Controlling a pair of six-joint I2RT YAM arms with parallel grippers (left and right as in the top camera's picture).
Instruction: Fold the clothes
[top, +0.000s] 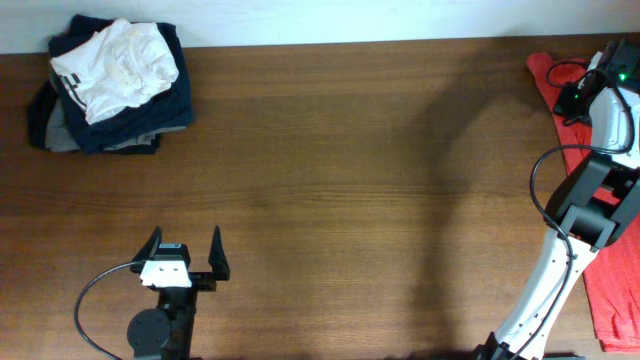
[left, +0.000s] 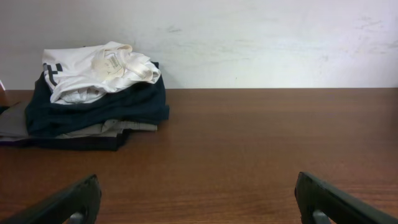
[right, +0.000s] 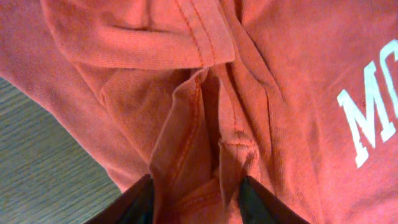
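The red-orange t-shirt (top: 549, 76) lies bunched along the table's right edge, partly under my right arm, with more of it lower down (top: 612, 292). In the right wrist view the t-shirt (right: 280, 87) fills the frame, and part of its white lettering (right: 373, 118) shows at the right. My right gripper (right: 196, 194) is closing on a raised fold of the shirt near a hem seam. In the overhead view the right gripper (top: 592, 86) is over the shirt's far end. My left gripper (top: 185, 244) is open and empty near the front left (left: 198, 199).
A stack of folded navy and grey garments (top: 120, 120) with a white dark-trimmed garment (top: 118, 64) on top sits at the back left corner; the stack also shows in the left wrist view (left: 99, 112). A white wall (left: 249, 37) runs behind the wooden table (top: 350, 180).
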